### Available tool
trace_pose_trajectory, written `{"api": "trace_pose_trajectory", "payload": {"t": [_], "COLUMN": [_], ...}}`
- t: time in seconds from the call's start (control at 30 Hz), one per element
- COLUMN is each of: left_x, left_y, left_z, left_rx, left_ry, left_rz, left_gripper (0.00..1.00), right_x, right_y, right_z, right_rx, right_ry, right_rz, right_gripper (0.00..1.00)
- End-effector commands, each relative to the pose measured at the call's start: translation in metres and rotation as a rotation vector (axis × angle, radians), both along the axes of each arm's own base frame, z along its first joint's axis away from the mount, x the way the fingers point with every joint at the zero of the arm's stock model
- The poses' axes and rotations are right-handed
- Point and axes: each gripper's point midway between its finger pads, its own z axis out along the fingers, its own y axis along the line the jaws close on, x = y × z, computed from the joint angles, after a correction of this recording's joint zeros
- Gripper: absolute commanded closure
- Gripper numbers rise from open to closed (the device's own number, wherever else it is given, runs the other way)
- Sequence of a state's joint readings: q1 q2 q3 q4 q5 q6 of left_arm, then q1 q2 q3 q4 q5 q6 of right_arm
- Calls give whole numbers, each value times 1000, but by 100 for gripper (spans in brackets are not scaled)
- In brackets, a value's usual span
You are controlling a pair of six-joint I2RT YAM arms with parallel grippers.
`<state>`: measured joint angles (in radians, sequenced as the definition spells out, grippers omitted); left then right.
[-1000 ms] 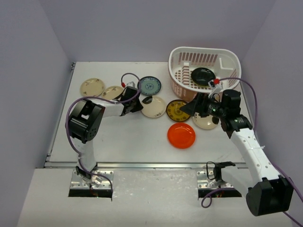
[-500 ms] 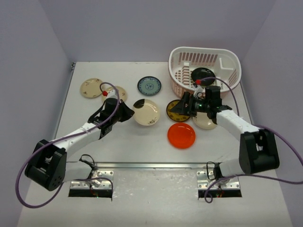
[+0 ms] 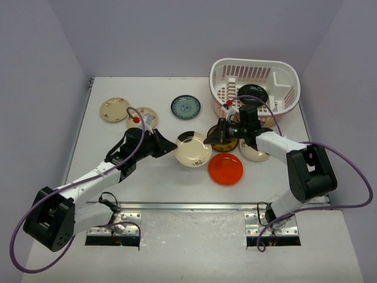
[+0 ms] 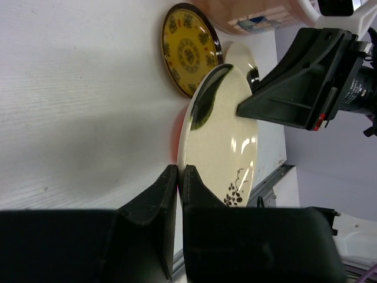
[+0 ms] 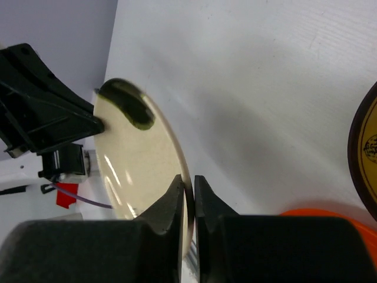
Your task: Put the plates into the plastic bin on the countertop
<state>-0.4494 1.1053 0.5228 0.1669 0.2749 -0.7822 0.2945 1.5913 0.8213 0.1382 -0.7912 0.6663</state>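
A cream plate with a dark patch [image 3: 194, 150] is held tilted above the countertop [image 3: 147, 177], gripped from both sides. My left gripper [image 3: 172, 146] is shut on its left rim [image 4: 179, 171]. My right gripper [image 3: 215, 139] is shut on the opposite rim [image 5: 189, 180]. The plastic bin [image 3: 283, 73] stands at the back right with a black plate [image 3: 253, 94] inside. An orange plate [image 3: 225, 169] lies just right of the held plate. A brown-gold plate [image 3: 224, 141] sits partly under my right gripper, and a cream plate [image 3: 254, 153] under the right arm. A blue plate [image 3: 186, 107] and two cream floral plates [image 3: 114, 109] lie at the back left.
The two wrists face each other closely over the middle of the countertop. Purple cables loop above both arms. The metal front edge [image 3: 177, 205] runs along the near side. The bin's near wall [image 3: 222, 109] is right behind the right gripper.
The left arm lifted the cream plate with the dark patch on edge. The right gripper moved left from the bin and shut on the plate's far rim.
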Motion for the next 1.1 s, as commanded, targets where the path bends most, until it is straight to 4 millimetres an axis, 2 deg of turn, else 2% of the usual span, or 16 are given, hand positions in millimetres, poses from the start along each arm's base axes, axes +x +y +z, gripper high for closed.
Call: {"api": "trace_pose_trajectory", "payload": {"t": [0.0,0.03,0.07,0.13,0.2,0.27,0.37,0.4,0.43,0.53,0.63,0.7,0.87,1.0,1.03,1.07], "left_x": [10,17,20,21,15,5,-13,-16,-21,-26,-29,-31,-37,-41,-42,-42], "left_y": [-1,9,20,58,84,103,114,115,116,111,96,91,85,75,69,67], "left_z": [28,31,30,32,54,55,66,63,58,43,35,31,29,24,20,20], "left_rx": [-27,20,66,193,244,308,324,337,354,355,323,318,296,246,235,224], "left_ry": [-67,-71,-64,-63,-123,-126,-173,-174,-173,-140,-120,-106,-105,-101,-93,-97], "left_rz": [34,88,145,300,392,435,426,416,396,357,282,251,212,173,148,141], "left_gripper": [40,15,0,0,0,0,0,0,0,0,0,0,0,0,0,0], "right_x": [12,16,19,33,55,73,109,119,131,151,170,196,237,262,274,277], "right_y": [3,-3,-7,-26,-63,-99,-161,-179,-207,-260,-299,-316,-327,-326,-318,-317], "right_z": [26,29,33,54,76,93,118,122,124,114,98,82,59,26,33,27], "right_rx": [37,28,23,45,78,92,65,50,24,-27,-63,-108,-204,-270,-245,-258], "right_ry": [-83,-89,-94,-104,-112,-101,-109,-104,-93,-7,45,69,74,73,57,69], "right_rz": [-27,-54,-75,-161,-289,-424,-704,-796,-950,-1288,-1524,-1601,-1582,-1510,-1457,-1440], "right_gripper": [100,100,100,100,100,100,100,100,100,100,100,100,100,100,100,97]}}
